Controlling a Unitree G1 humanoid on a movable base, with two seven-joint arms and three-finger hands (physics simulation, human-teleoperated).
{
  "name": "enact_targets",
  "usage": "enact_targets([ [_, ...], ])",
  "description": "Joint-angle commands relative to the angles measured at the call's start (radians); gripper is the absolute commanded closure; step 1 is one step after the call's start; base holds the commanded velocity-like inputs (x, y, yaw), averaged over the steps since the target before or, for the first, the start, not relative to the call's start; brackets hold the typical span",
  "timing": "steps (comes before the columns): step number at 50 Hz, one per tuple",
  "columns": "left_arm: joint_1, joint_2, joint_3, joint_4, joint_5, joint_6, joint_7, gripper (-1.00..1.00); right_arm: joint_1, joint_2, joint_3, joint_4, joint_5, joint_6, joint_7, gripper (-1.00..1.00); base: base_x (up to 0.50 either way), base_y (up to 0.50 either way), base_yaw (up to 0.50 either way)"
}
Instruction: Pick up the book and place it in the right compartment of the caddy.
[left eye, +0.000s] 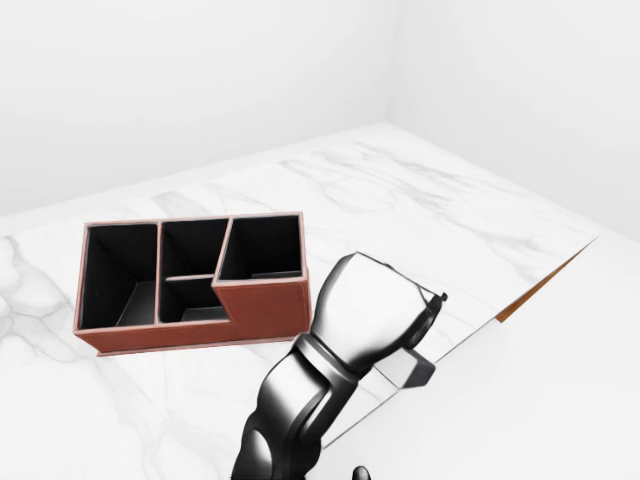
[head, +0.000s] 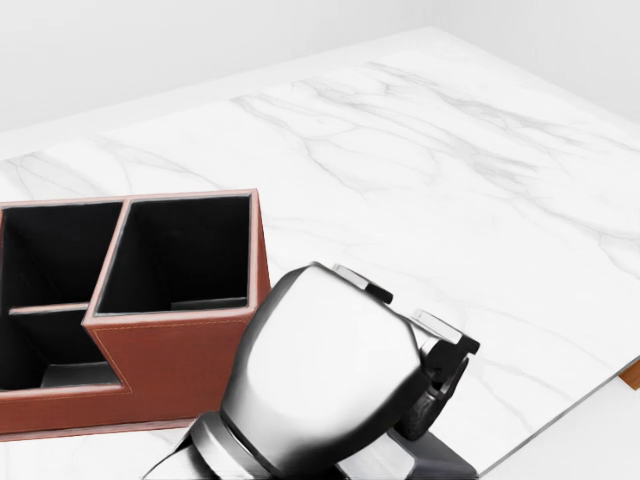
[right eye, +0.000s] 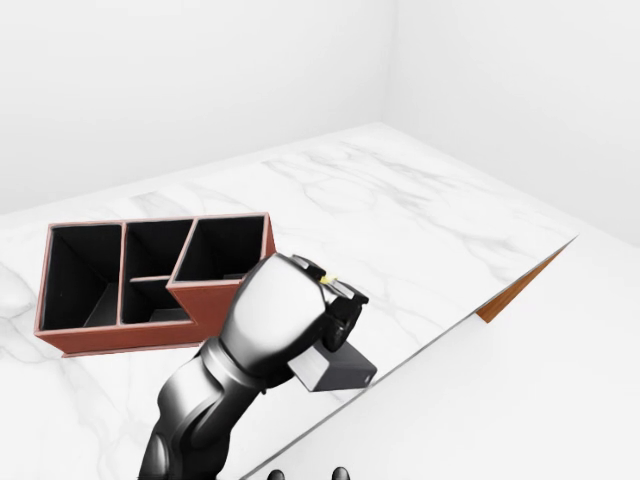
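Left-eye view: white marble worktop (left eye: 400, 200). The red-brown caddy (left eye: 190, 345) stands on it at left, upright, its black compartments empty. The left robot hand (left eye: 385, 310) is raised just right of the caddy, arm coming up from the bottom edge. The book (left eye: 408, 372), a grey flat slab, hangs right under the hand near the worktop's edge, outside the caddy.

Head view: the robot hand (head: 330, 380) fills the bottom centre and overlaps the caddy's (head: 170, 370) right corner. A corner of the book (head: 430, 462) shows below the fingers (head: 440, 385).

Right-eye view: the robot hand (right eye: 280, 320) has dark fingers curled down over the book (right eye: 338, 372). Can't tell if they're clamped on it or only touching. A yellow speck (right eye: 323, 279) peeks over the knuckles. The caddy (right eye: 110, 338) is at left, partly behind the hand.
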Motion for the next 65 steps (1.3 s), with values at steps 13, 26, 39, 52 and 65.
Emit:
enact_targets([
  [13, -0.329, -0.108, 0.206, 0.042, -0.191, 0.000, -0.152, 1.00, -0.002, -0.001, 0.000, 0.003, 0.001, 0.000, -0.001, -1.00, 0.00, 0.00, 0.00],
  [26, -0.563, -0.038, 0.356, 0.109, -0.281, 0.000, -0.200, 1.00, -0.001, -0.002, 0.000, 0.003, 0.005, 0.000, -0.002, -1.00, 0.00, 0.00, 0.00],
  [39, -0.785, 0.058, 0.421, 0.185, -0.339, 0.000, -0.205, 1.00, 0.001, 0.000, 0.000, 0.001, 0.005, 0.000, -0.001, -1.00, 0.00, 0.00, 0.00],
  [52, -0.912, 0.131, 0.457, 0.293, -0.256, 0.000, -0.188, 1.00, 0.000, 0.001, 0.000, 0.003, 0.003, 0.000, 0.002, -1.00, 0.00, 0.00, 0.00],
  [65, -0.962, 0.202, 0.502, 0.328, -0.305, 0.000, -0.214, 1.00, 0.000, 0.005, 0.000, -0.004, 0.001, 0.000, 0.006, -1.00, 0.00, 0.00, 0.00],
])
